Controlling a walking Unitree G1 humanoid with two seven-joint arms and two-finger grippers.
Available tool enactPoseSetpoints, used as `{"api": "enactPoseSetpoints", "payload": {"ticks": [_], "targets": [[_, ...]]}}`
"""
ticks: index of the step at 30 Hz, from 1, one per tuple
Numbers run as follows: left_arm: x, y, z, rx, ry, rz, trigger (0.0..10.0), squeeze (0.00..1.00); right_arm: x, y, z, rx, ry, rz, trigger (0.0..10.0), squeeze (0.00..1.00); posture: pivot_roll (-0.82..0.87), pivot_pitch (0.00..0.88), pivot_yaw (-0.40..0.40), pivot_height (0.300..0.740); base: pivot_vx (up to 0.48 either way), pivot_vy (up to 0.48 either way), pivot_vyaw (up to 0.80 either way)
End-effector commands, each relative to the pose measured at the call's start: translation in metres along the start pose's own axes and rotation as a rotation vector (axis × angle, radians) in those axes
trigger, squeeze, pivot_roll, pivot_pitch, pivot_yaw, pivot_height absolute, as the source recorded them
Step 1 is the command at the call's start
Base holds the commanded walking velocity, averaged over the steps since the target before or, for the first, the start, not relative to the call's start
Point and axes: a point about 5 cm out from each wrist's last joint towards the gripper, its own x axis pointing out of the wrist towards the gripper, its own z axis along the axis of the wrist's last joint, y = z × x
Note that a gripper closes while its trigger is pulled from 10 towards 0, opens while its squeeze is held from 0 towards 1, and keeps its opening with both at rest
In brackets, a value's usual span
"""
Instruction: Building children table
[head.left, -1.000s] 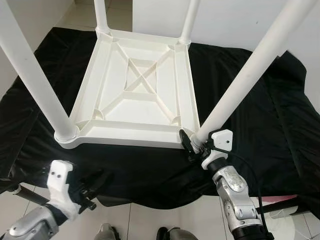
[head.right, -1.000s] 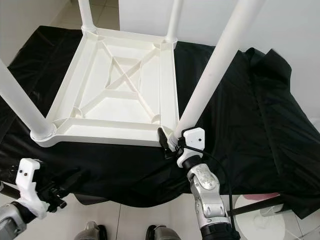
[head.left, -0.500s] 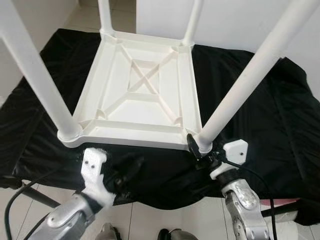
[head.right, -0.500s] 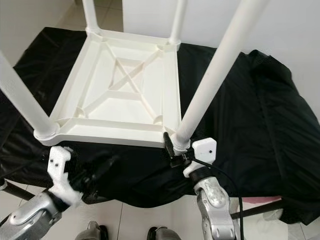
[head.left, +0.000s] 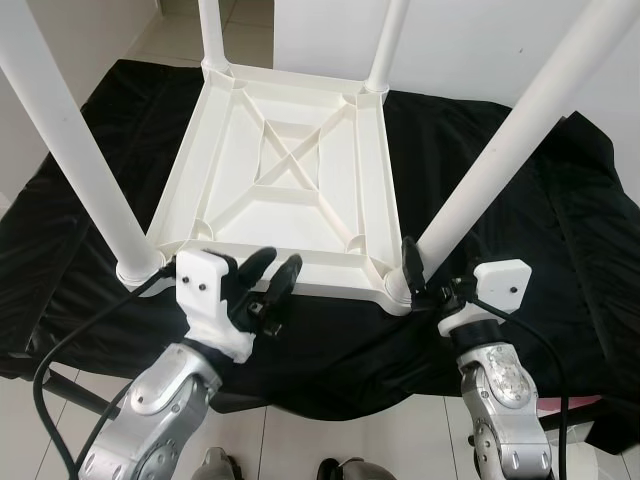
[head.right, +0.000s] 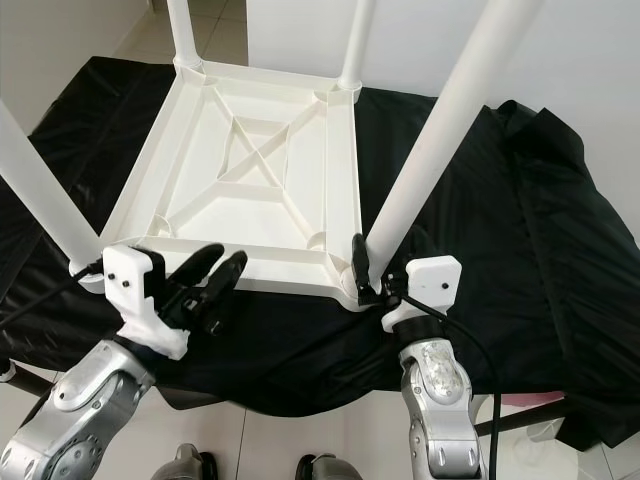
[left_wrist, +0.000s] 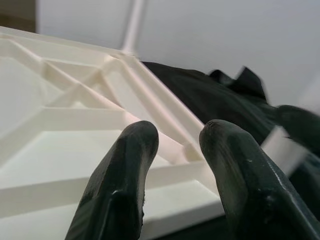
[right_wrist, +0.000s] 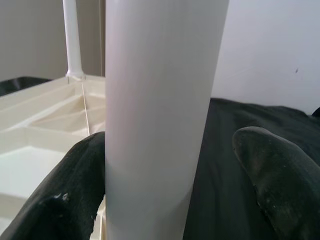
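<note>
On black cloth (head.left: 520, 190): white table (head.left: 290, 190) upturned, four legs | left gripper (head.left: 268, 282) spread | right gripper (right_wrist: 165, 200) straddling leg (head.left: 500, 160), spread

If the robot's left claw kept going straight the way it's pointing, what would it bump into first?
Probably the far-right leg of the upside-down white table, or the wall behind it. The left gripper, fingers apart, points level over the near rim, toward the far side; exact depth is hard to judge.

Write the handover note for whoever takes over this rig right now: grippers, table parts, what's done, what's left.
Left gripper: open, empty, at the near rim of the upturned white tabletop.
Right gripper: open, straddling the near-right leg at its base; one finger touches it, not clamped.
Tabletop lies on the black cloth.
Done: four legs stand in the corner sockets.
Left: check seating, probably turn the table upright.
</note>
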Motion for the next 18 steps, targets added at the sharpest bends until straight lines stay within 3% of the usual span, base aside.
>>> {"api": "enactPoseSetpoints", "payload": {"ticks": [1, 11, 18], "targets": [[0.000, 0.001, -0.004, 0.005, 0.012, 0.030, 10.0, 0.00, 0.000, -0.001, 0.002, -0.008, 0.003, -0.011, 10.0, 0.00, 0.02, 0.107, -0.066, 0.740, 0.000, 0.000, 0.00], [0.006, 0.006, -0.007, 0.028, 0.015, 0.083, 10.0, 0.00, -0.004, 0.009, -0.001, 0.010, 0.045, 0.006, 10.0, 0.00, 0.02, 0.106, -0.065, 0.740, 0.000, 0.000, 0.00], [0.008, 0.007, -0.007, 0.028, 0.017, 0.088, 10.0, 0.00, -0.004, 0.009, -0.003, 0.010, 0.056, -0.003, 10.0, 0.00, 0.02, 0.105, -0.064, 0.740, -0.266, 0.000, 0.00]]}}
